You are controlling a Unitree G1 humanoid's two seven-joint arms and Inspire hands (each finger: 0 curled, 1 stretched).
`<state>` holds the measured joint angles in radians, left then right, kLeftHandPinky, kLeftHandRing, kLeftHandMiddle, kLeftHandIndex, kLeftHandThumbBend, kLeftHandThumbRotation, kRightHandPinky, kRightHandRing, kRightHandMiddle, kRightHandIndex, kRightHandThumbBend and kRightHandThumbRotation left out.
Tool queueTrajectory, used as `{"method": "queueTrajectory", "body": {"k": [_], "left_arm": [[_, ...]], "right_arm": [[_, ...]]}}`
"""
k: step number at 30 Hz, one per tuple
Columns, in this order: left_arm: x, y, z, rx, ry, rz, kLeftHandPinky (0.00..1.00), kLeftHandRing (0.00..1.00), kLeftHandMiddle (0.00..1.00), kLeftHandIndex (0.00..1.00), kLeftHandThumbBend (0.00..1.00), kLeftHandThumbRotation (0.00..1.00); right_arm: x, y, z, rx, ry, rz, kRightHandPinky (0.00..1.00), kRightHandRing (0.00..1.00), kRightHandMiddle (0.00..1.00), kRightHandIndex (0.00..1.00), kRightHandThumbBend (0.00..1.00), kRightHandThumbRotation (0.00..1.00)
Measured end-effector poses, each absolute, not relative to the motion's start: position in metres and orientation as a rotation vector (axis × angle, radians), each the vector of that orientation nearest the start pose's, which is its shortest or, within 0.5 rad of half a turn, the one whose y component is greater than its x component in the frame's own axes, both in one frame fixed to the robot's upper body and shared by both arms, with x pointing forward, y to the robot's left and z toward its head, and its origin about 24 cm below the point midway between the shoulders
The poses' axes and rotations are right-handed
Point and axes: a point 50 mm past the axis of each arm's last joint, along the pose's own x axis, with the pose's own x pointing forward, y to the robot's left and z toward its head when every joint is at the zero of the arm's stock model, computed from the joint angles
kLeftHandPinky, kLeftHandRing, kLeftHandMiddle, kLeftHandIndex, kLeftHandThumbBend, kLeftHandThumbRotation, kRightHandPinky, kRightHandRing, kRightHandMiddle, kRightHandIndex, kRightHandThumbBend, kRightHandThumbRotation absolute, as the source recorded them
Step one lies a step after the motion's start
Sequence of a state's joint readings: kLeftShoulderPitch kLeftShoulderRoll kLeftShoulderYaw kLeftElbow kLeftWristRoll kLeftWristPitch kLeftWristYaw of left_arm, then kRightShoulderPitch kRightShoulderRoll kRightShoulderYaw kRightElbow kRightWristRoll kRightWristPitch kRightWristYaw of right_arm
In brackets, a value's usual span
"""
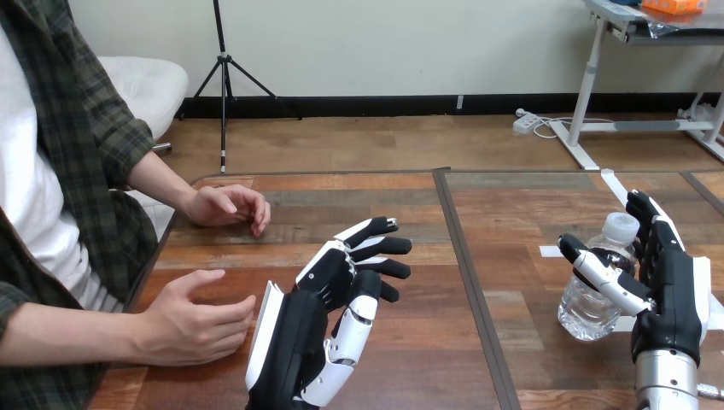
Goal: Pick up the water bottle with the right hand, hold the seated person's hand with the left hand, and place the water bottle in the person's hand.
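At the table's (478,256) left edge the person's two hands rest apart. The farther hand (226,207) lies on its side, thumb up. The nearer hand (195,323) sits on its side with its fingers loosely bent, so no open palm is offered yet.

Just beside that nearer hand, not touching it, the robot's left hand (329,320) hovers with its fingers (380,248) spread and nearly straight, holding nothing. If these fingers come in from this angle, they could land on the person's knuckles instead of cradling the hand from below. The palm would then stay turned away from the delivery.

Well apart, near the table's right edge, the water bottle (589,303) stands upright on the table. The right hand (674,295) stands open around it, with the thumb crossing its front and the fingers (646,213) rising behind its neck and cap. If the hold ends up high and thin, the clear, smooth bottle could slip or swing once lifted. The carry also runs across most of the table, so a loose hold could drop the bottle short of the person. Arriving before the left hand has steadied the palm could leave it nowhere to land.
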<state>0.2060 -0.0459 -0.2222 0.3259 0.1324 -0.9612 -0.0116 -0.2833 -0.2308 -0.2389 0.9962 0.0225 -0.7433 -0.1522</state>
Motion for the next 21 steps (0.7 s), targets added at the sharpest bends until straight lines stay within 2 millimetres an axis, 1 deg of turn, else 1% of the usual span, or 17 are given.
{"method": "queueTrajectory", "body": {"k": [8, 21], "left_arm": [[0.1777, 0.0921, 0.0179, -0.013, -0.454, -0.233, 0.52, 0.63, 0.70, 0.77, 0.17, 0.73], [0.1775, 0.0919, 0.0178, -0.010, -0.454, -0.232, 0.51, 0.63, 0.70, 0.77, 0.17, 0.74]], "right_arm": [[0.2606, -0.2539, -0.0157, -0.107, -0.066, -0.382, 0.97, 0.95, 0.92, 0.90, 0.82, 0.12], [0.2605, -0.2471, -0.0196, -0.085, -0.053, -0.377, 0.96, 0.94, 0.92, 0.91, 0.78, 0.10]]}}
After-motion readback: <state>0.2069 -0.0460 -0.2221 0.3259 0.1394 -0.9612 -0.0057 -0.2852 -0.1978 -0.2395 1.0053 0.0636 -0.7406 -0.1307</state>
